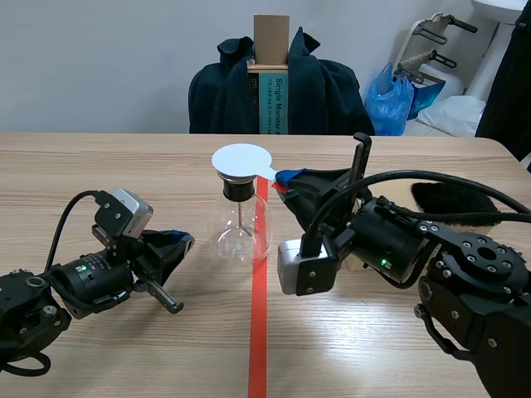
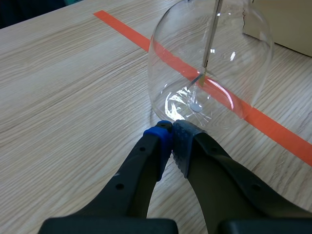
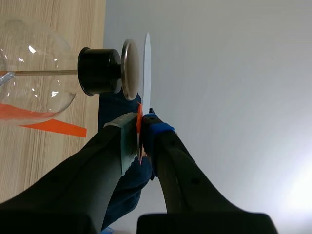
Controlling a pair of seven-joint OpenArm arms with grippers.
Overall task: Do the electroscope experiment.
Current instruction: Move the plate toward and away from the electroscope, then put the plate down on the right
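The left gripper (image 1: 184, 240) (image 2: 171, 129) is lying low on the wooden table (image 1: 99, 166), its two pads pressing together with nothing between them, their tips sitting just beside the base of the glass flask (image 1: 239, 228) (image 2: 209, 63) (image 3: 34, 73). The flask is standing upright beside the red tape line (image 1: 260, 332), with a thin metal rod (image 1: 239, 217) (image 2: 210, 39) hanging down inside it from a black stopper (image 1: 237, 191) (image 3: 100, 71).

The right gripper (image 1: 286, 178) (image 3: 141, 131) is pinching the handle of a white disc (image 1: 242, 159) (image 3: 147, 63), holding it flat and very close over the metal plate (image 3: 129, 69) on the stopper; a thin gap is showing between them.

Farther right, a black furry cloth (image 1: 456, 201) is lying on a cardboard box. Beyond the far edge, a dark jacket (image 1: 323, 91) is draping a chair, with a cardboard box (image 1: 271, 41) and a blue bag (image 1: 392, 99) nearby.
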